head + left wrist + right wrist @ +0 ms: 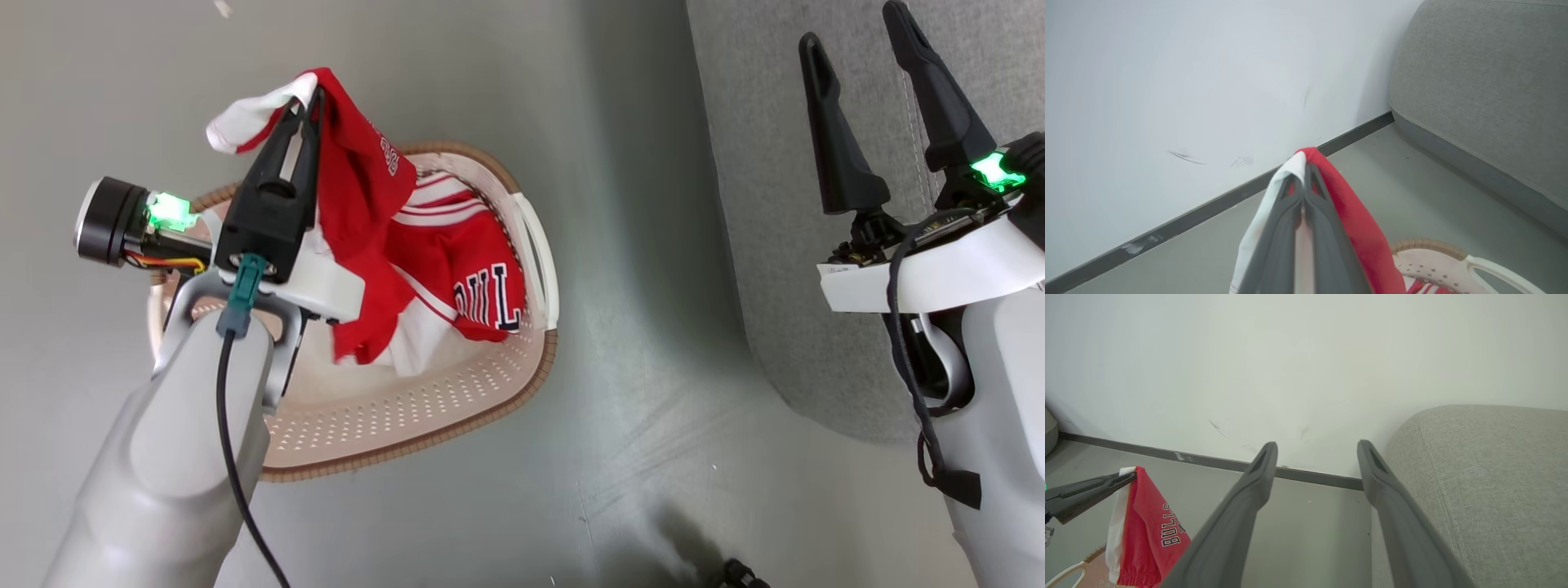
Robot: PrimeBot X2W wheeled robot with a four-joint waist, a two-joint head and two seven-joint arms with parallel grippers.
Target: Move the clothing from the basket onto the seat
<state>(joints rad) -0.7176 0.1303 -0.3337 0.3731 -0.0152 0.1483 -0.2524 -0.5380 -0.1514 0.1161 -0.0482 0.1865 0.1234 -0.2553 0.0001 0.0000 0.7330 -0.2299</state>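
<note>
My left gripper (306, 102) is shut on a red garment with white trim and small white print (363, 204), which hangs above the cream basket (408, 416). The same garment (1359, 220) drapes over the closed fingers (1327, 228) in the left wrist view, and it dangles at the left (1147, 531) of the right wrist view. A second red piece of clothing, a jersey with dark navy letters (469, 269), lies inside the basket. The grey seat (784, 204) is to the right. My right gripper (853, 45) is open over the seat's edge, with nothing between its fingers.
The basket stands on a grey floor (637, 457) between me and a white wall (1290, 367) with a dark baseboard (1314, 475). The seat's rounded corner (1474, 477) is close beside my right fingers (1384, 490). A white basket handle (543, 261) faces the seat.
</note>
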